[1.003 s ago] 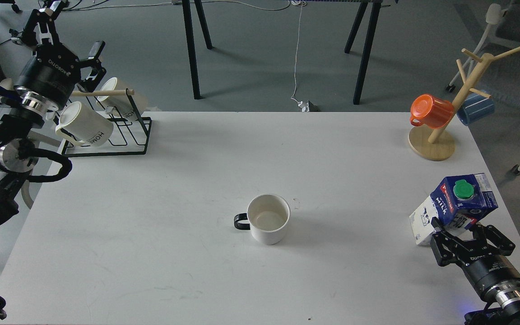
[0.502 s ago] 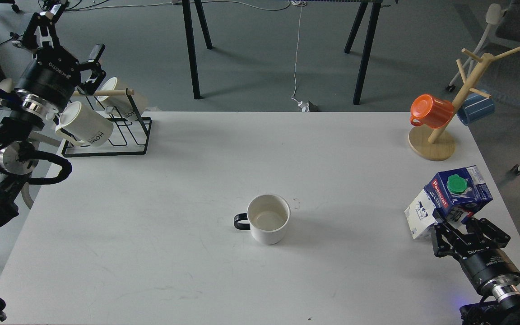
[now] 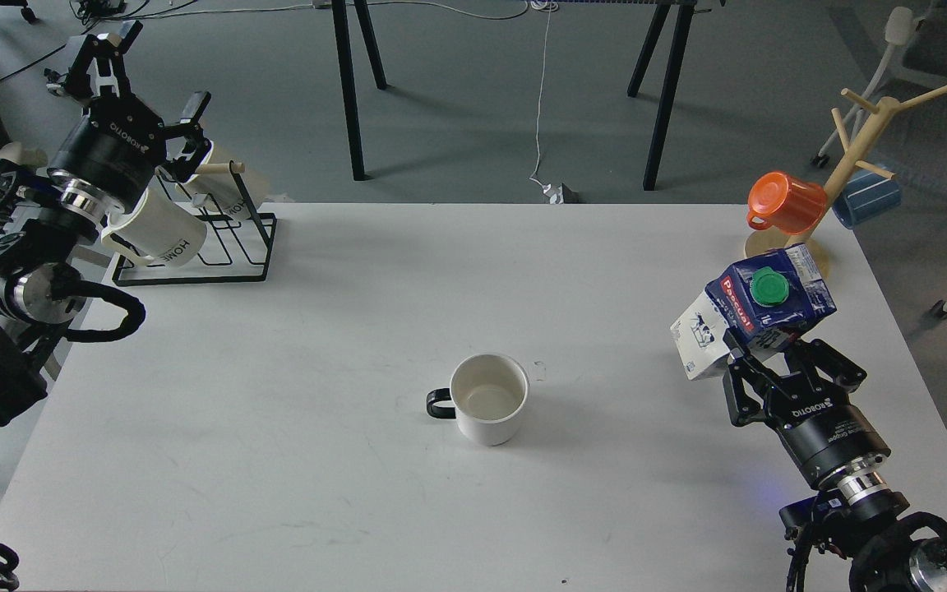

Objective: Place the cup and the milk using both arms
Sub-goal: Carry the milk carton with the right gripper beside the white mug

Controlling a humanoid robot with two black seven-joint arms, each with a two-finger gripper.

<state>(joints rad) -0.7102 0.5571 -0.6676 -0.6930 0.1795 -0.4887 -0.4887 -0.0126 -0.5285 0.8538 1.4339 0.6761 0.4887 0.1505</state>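
The cup (image 3: pixel 488 400), a squat white mug with a black loop handle pointing left, stands upright and empty in the middle of the white table (image 3: pixel 317 329). The milk (image 3: pixel 749 316), a blue and white carton with a green cap, is tilted and held off the table at the right. My right gripper (image 3: pixel 779 352) is shut on its lower part, well to the right of the cup. My left gripper (image 3: pixel 149 82) is open and empty at the far left, raised above the mug rack and far from the cup.
A black wire rack (image 3: pixel 227 247) with cream "HOME" mugs (image 3: pixel 163 233) stands at the table's back left, just under my left gripper. A wooden mug tree (image 3: pixel 847 164) with an orange mug (image 3: pixel 787 202) and a blue mug (image 3: pixel 864 197) stands at the back right, close behind the milk.
My right gripper has carried the milk up and to the left, away from the table's right edge toward the mug tree. My left gripper has shifted slightly right over the rack.
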